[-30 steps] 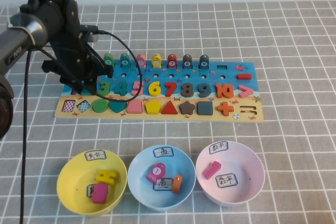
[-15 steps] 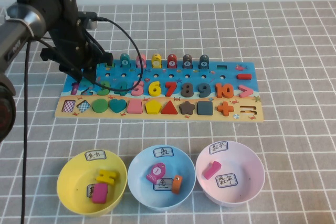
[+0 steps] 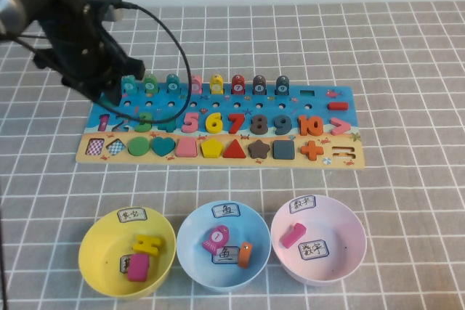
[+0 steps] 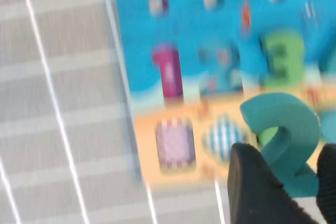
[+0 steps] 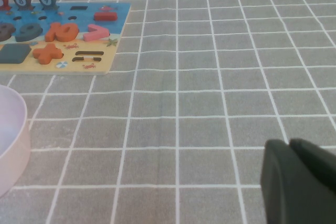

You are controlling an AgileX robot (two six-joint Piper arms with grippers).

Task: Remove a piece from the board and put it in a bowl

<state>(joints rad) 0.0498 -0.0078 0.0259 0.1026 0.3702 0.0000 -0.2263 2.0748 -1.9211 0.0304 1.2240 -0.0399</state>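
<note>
In the left wrist view my left gripper (image 4: 287, 157) is shut on the piece (image 4: 286, 127), a teal numeral "2", and holds it clear above the left end of the board (image 4: 157, 14). Below it lie the magenta "1" (image 4: 169, 71) and the green "3" (image 4: 283, 59). In the high view the left gripper (image 3: 110, 94) hangs over the board (image 3: 320, 99) at its far left corner, and the arm hides the piece. The pink bowl (image 3: 350, 252) stands at the front right with a pink piece inside. My right gripper (image 5: 290, 144) is shut on nothing, low over bare cloth.
A yellow bowl (image 3: 94, 252) and a light blue bowl (image 3: 190, 252) with pieces inside stand left of the pink bowl. A black cable (image 3: 182, 56) loops from the left arm over the board's pegs. The grey checked cloth (image 3: 407, 56) covers the table.
The left arm has risen and drawn back toward the far left corner of the board, carrying the teal "2" off its slot. Bowls and board have not moved.
</note>
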